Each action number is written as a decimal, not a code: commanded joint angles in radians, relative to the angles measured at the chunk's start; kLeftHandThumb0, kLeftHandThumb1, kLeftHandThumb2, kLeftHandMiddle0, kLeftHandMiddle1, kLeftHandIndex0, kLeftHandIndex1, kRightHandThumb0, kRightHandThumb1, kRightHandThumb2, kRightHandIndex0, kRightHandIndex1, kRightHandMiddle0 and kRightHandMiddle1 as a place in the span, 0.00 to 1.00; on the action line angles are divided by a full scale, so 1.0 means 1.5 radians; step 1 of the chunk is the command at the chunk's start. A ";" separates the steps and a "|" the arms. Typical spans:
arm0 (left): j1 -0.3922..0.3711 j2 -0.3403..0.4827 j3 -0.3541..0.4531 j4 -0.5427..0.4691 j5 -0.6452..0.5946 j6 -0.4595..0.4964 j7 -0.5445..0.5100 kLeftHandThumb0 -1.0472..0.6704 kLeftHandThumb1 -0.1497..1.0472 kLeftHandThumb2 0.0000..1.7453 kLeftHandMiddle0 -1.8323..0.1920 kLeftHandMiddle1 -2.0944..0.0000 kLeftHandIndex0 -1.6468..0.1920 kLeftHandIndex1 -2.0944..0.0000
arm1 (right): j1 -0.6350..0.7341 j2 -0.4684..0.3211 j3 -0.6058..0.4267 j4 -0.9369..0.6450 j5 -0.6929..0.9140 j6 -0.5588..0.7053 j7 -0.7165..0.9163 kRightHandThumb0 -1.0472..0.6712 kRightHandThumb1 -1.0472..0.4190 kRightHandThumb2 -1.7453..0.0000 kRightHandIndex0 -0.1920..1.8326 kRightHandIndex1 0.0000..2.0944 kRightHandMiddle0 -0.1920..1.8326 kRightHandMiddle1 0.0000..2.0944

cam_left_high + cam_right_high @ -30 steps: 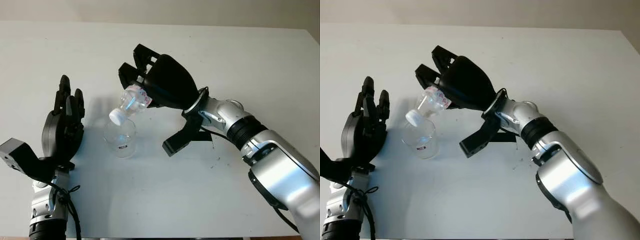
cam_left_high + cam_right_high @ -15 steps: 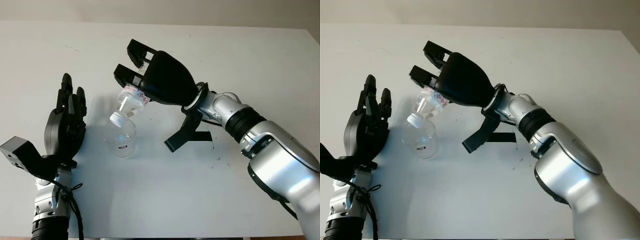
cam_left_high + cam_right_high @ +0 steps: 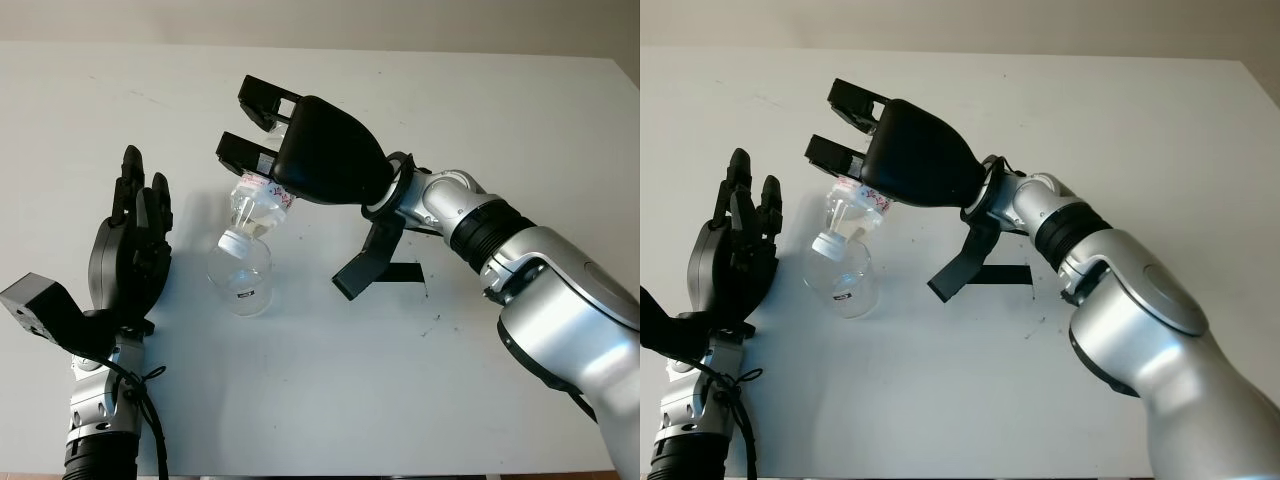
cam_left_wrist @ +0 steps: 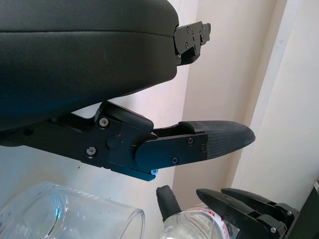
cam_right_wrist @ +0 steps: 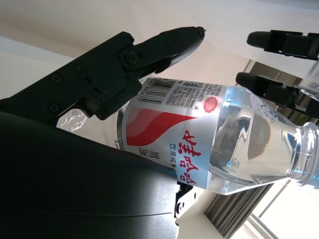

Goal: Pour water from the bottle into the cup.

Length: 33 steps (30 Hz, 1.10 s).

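The bottle [image 5: 209,144] label bears red Chinese characters.

Right hand [image 3: 300,160] raised mid-table, fingers [image 3: 262,98] curled, gripping; left hand [image 3: 130,255] open, upright.

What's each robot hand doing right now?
Left robot hand: open, beside the cup.
Right robot hand: shut on the bottle, tilted over the cup.

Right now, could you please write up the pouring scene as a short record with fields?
bottle: clear plastic water bottle, red-and-white label, tipped neck-down, mouth over the cup
cup: clear glass cup, upright on the white table
right hand: right hand grasps the bottle above the cup
left hand: left hand open, raised beside the cup, apart from it
water stream: cannot tell
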 commanded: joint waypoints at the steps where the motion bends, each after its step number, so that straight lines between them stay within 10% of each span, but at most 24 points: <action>1: 0.009 -0.008 -0.001 0.014 -0.001 0.000 -0.003 0.17 1.00 0.31 1.00 0.99 1.00 1.00 | -0.021 -0.006 0.003 -0.003 0.001 0.000 -0.004 0.28 0.00 0.87 0.69 1.00 0.45 1.00; 9: 0.007 -0.009 0.000 0.020 -0.001 -0.006 -0.004 0.18 1.00 0.31 1.00 1.00 1.00 1.00 | -0.010 0.000 -0.027 0.008 0.061 -0.052 0.035 0.29 0.00 0.85 0.68 1.00 0.46 1.00; 20: 0.013 0.002 0.010 0.022 -0.005 -0.005 -0.006 0.17 1.00 0.30 1.00 0.99 1.00 1.00 | 0.132 0.012 -0.301 -0.015 0.507 -0.162 0.503 0.38 0.00 0.78 0.65 1.00 0.48 1.00; 28: 0.018 0.005 0.015 0.024 -0.005 -0.005 -0.015 0.17 1.00 0.32 1.00 0.98 1.00 1.00 | 0.258 0.046 -0.467 -0.130 0.776 -0.067 0.792 0.41 0.00 0.70 0.66 1.00 0.47 1.00; 33: 0.019 0.007 0.018 0.024 -0.008 -0.003 -0.022 0.17 1.00 0.32 1.00 0.99 1.00 1.00 | 0.326 0.053 -0.545 -0.277 0.921 0.145 0.945 0.39 0.00 0.67 0.71 1.00 0.51 1.00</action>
